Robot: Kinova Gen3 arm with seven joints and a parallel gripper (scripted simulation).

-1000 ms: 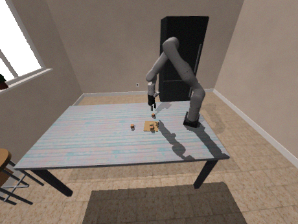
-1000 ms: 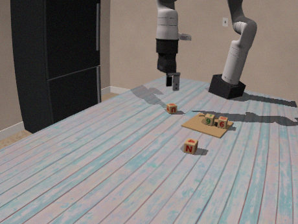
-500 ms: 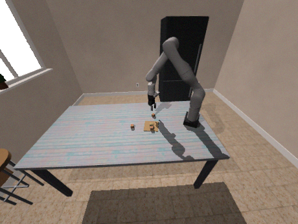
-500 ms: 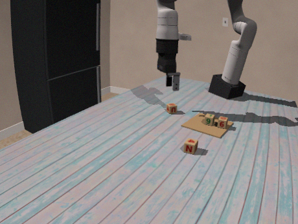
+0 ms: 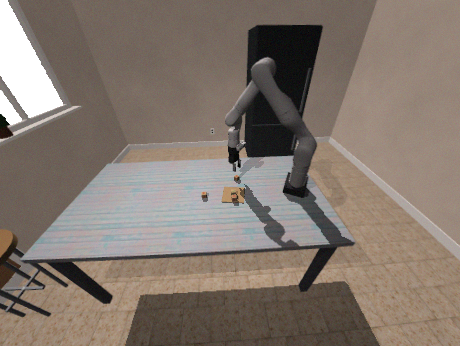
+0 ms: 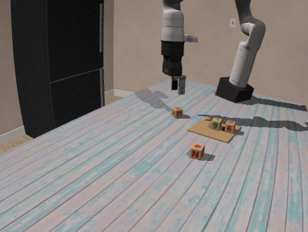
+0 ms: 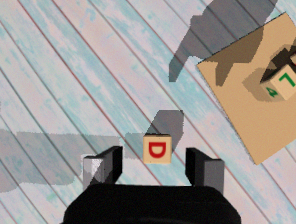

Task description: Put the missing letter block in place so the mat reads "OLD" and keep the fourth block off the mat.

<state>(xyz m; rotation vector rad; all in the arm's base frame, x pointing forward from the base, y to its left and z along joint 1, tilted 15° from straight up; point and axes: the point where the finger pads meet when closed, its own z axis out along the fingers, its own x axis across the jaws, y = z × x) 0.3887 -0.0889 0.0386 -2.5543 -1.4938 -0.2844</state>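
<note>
A wooden block with a red D on top [image 7: 157,149] lies on the table off the mat; it also shows in the exterior view [image 6: 177,112] and the top view [image 5: 236,178]. My gripper [image 7: 153,160] is open and empty, hovering above this block with a finger on each side in the wrist view; in the exterior view the gripper [image 6: 178,86] is well above the table. The tan mat [image 6: 215,131] holds two blocks [image 6: 216,123] [image 6: 229,127]. One mat block shows a green L on top in the wrist view [image 7: 280,84]. A fourth block with a red N on its side [image 6: 197,151] lies off the mat.
The robot base [image 6: 234,88] stands behind the mat. A black fridge [image 6: 57,60] stands beyond the table's far left edge.
</note>
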